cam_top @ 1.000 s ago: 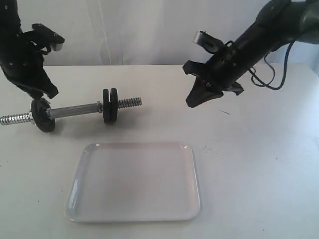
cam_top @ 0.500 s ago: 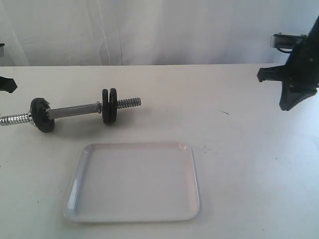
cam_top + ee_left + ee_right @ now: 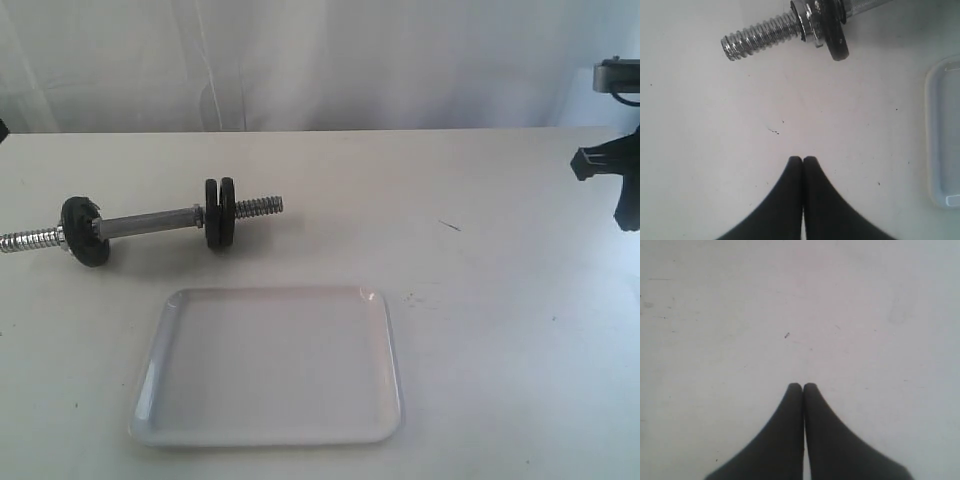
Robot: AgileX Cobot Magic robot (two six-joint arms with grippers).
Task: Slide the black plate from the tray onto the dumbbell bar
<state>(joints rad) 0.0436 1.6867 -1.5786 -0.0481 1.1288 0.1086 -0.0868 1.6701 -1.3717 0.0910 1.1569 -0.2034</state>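
The dumbbell bar (image 3: 150, 219) lies on the table behind the tray (image 3: 270, 365), which holds nothing. Two black discs (image 3: 220, 212) sit side by side on the bar near its right threaded end, so the black plate is on the bar rather than in the tray. A notched black disc (image 3: 85, 231) sits near the left end. In the left wrist view the left gripper (image 3: 803, 159) is shut and empty over bare table, short of the bar's threaded end (image 3: 762, 35) and a black disc (image 3: 835, 35). The right gripper (image 3: 803, 386) is shut and empty above bare table, at the exterior view's right edge (image 3: 628, 212).
A corner of the tray's rim (image 3: 940, 145) shows at the side of the left wrist view. A white curtain (image 3: 320, 60) hangs behind the table. Small dark specks (image 3: 452, 226) mark the tabletop.
Both arms have drawn back outward from the bar. The left arm has left the exterior view, the right one has gone to its right edge. Bar and tray have not moved.
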